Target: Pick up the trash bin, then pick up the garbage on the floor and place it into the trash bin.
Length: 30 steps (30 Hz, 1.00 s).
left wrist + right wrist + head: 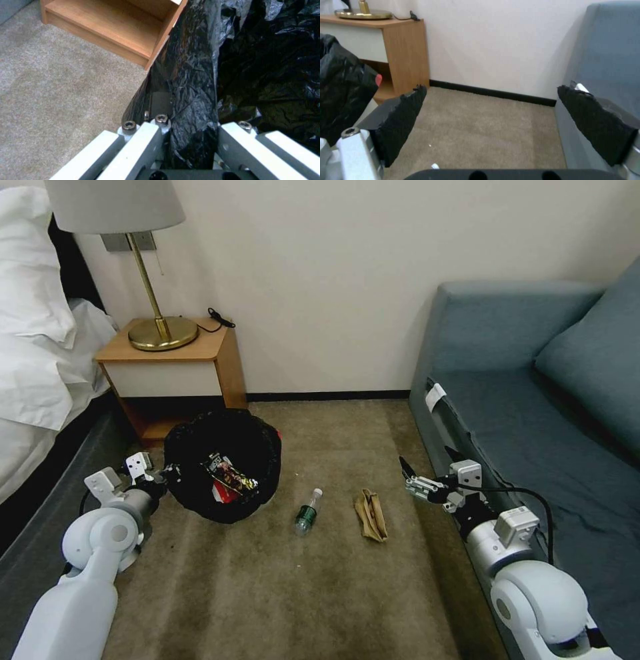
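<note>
My left gripper point(162, 474) is clamped on the rim of the small round trash bin lined with crinkled black plastic point(223, 463), the bag's edge pinched between my fingers point(160, 100). The bin tilts toward the camera beside the wooden nightstand point(170, 373), with a dark snack wrapper and a red-white packet point(229, 479) lying inside it. My right gripper point(427, 473) hangs above the beige carpet point(280, 593) just in front of the grey-blue sofa point(533, 400), its black pads point(400, 120) spread wide with nothing between them. On the carpet between my two arms lie the small green plastic bottle point(307, 512) and, just beside it, the tan crumpled scrap point(371, 515)
</note>
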Tool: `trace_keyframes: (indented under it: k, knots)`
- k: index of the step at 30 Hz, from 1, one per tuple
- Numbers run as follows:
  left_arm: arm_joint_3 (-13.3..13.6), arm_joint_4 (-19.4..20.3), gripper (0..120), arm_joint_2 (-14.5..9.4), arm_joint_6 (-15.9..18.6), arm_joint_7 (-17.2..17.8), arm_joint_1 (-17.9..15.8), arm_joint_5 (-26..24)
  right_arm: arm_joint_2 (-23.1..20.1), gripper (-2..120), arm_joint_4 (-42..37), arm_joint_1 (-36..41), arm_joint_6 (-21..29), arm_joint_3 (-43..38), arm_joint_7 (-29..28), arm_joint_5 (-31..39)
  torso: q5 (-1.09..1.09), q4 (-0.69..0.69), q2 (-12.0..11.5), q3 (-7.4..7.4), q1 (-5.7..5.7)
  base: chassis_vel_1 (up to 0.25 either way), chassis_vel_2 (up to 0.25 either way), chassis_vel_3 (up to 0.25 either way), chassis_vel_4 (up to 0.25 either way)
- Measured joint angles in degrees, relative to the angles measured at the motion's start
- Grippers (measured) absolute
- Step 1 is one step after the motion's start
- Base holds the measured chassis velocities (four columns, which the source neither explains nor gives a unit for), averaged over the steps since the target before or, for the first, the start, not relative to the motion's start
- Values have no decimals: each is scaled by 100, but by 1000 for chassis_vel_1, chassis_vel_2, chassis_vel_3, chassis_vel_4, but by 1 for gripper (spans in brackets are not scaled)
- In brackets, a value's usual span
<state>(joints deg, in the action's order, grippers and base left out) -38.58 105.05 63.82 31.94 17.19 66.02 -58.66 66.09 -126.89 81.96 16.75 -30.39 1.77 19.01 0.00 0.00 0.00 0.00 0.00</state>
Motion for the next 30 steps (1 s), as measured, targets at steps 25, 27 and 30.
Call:
trace_keyframes:
  k: [25,27,30]
  knots:
    - [64,-106,2,-396,-3,41,-275,-181,-1441,100,996,-1673,-20,1479,-696,1478,2,0,0,0,0,-1,2,2,-1]
    - [67,-182,2,-452,-11,41,-363,-254,-1496,100,1204,-1862,-44,1692,-729,1578,1,-2,0,0,0,0,0,0,0]
    - [71,-512,2,-426,-83,-231,-324,-303,-1535,100,2100,-2467,-280,2516,-716,1649,-1,0,0,0,0,0,0,0,0]
